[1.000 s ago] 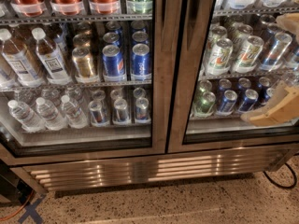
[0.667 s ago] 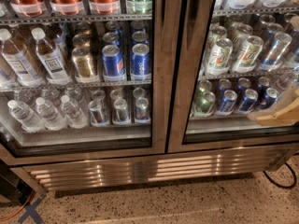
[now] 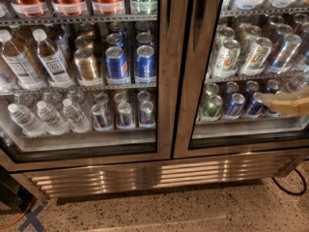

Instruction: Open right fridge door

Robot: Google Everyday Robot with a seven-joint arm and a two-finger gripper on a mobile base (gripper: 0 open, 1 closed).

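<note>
The fridge (image 3: 145, 173) fills the camera view, a two-door steel drinks cooler with a slatted base grille. The right fridge door (image 3: 186, 105) is a glass pane in a steel frame and sits shut, flush with the left door. Its vertical bar handle (image 3: 199, 28) runs along its left edge near the centre post. Behind its glass stand green, silver and blue cans (image 3: 241, 57). My gripper (image 3: 288, 104) shows only as a beige part at the right edge, in front of the lower shelf of the right door and well right of the handle.
The left door (image 3: 164, 81) fronts water bottles (image 3: 48, 117), blue Pepsi cans (image 3: 117, 62) and red drinks on top. A black cable (image 3: 289, 187) loops on the speckled floor at the lower right. An orange cable and blue tape (image 3: 29, 216) lie at the lower left.
My gripper has pulled back to the right and slightly up, so less of it shows at the right edge. The doors have not moved.
</note>
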